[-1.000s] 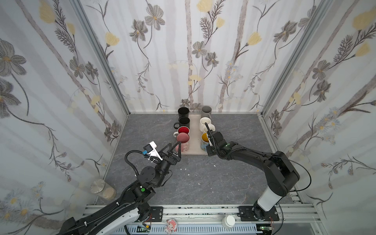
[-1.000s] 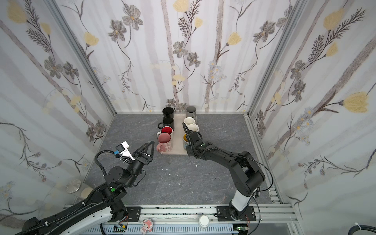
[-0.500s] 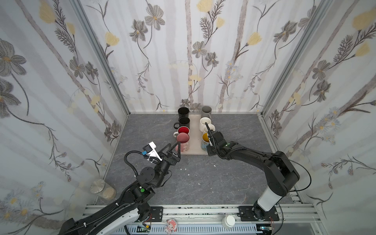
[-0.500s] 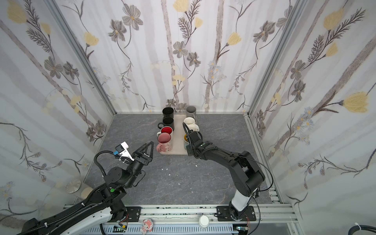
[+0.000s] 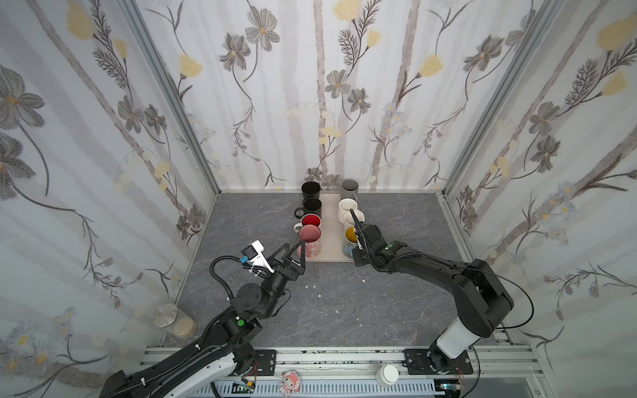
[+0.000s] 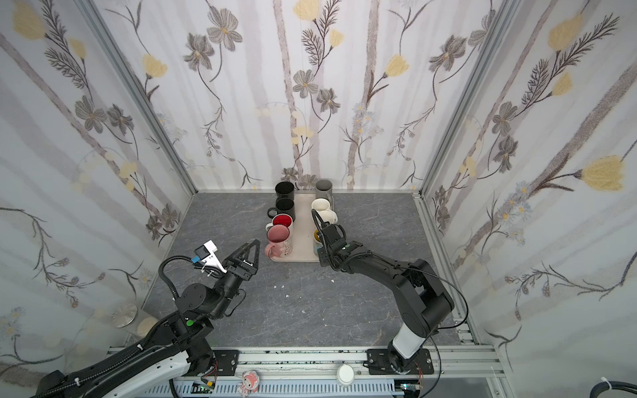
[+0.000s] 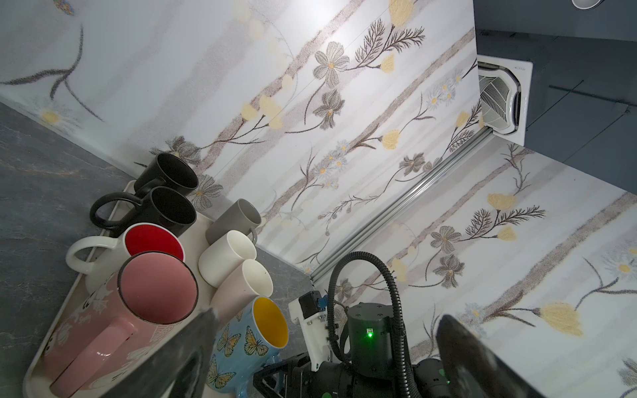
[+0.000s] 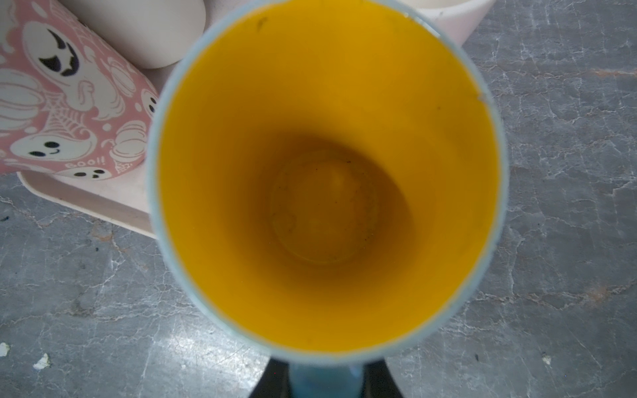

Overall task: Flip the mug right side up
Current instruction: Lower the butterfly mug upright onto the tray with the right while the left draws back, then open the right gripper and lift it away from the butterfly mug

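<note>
The blue butterfly mug [image 8: 327, 172] sits mouth up at the near right corner of the tray [image 5: 331, 237]. The right fingers [image 8: 272, 384] are closed on its handle. The right arm reaches in low from the near right of the tabletop [image 5: 344, 310], its wrist bent down over the mug. The left fingers [image 5: 300, 253] are spread wide and hold nothing, just short of the pink mug [image 5: 309, 237]. A pale mug [image 5: 355, 217] crowds close behind the blue one, and bare tabletop lies toward the near edge.

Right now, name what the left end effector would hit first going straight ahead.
Probably the right gripper at the blue butterfly mug; the open left end effector points at it, though height is hard to judge.
</note>
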`<state>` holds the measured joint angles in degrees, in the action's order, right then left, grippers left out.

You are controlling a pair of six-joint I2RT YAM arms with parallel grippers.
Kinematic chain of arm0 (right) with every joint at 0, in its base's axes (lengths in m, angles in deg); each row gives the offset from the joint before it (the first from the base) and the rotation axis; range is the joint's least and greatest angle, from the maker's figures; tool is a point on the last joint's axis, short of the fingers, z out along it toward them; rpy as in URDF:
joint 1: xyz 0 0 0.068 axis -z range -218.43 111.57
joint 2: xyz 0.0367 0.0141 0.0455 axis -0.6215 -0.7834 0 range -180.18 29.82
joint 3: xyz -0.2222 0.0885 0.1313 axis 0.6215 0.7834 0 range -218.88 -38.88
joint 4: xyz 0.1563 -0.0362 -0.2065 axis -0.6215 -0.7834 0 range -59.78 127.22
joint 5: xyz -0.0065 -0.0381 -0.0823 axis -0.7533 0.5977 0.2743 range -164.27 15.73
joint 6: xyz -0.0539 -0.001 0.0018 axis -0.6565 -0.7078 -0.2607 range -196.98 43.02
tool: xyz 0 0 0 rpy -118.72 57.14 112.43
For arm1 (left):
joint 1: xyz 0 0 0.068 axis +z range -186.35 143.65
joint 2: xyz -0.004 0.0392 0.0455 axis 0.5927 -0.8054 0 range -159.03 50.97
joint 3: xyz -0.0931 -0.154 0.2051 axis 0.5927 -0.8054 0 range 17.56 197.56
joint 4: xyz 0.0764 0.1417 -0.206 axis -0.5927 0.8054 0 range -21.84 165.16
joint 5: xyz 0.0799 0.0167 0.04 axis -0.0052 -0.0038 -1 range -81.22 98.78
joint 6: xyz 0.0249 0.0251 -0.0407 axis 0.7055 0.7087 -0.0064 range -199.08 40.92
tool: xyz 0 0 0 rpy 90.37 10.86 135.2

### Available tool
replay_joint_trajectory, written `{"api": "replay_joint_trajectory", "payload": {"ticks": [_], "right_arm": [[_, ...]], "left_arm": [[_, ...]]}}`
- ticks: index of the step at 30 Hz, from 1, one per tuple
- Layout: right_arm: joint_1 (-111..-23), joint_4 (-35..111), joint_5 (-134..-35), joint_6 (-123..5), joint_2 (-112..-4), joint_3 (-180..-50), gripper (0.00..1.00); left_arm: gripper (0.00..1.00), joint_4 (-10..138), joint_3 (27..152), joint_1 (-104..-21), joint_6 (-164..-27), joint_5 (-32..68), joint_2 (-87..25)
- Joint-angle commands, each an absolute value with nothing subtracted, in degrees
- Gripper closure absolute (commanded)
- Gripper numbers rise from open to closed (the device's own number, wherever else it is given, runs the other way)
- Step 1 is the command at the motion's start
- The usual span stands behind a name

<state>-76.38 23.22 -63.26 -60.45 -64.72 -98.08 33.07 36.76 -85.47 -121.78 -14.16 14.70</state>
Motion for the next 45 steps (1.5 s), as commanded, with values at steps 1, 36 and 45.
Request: {"api": "replay_joint_trajectory", "payload": {"ticks": [1,36,45], "right_arm": [[-76.48,24.78,-61.68,-59.24,-63.09,-97.85,0.73],[-79.57,48.27,-46.15,-53.51,-34.09,-78.22,0.0],[-79.56,48.99,-39.75,-49.8,-31.88,-76.17,0.01]], "left_arm": [[0.0,32.5,36.72,-85.47,-122.52,-15.22,14.85],[0.0,53.4,60.32,-63.33,-106.12,-22.44,-16.09],[0.0,44.14,57.86,-49.68,-95.66,-23.52,-17.74]]}}
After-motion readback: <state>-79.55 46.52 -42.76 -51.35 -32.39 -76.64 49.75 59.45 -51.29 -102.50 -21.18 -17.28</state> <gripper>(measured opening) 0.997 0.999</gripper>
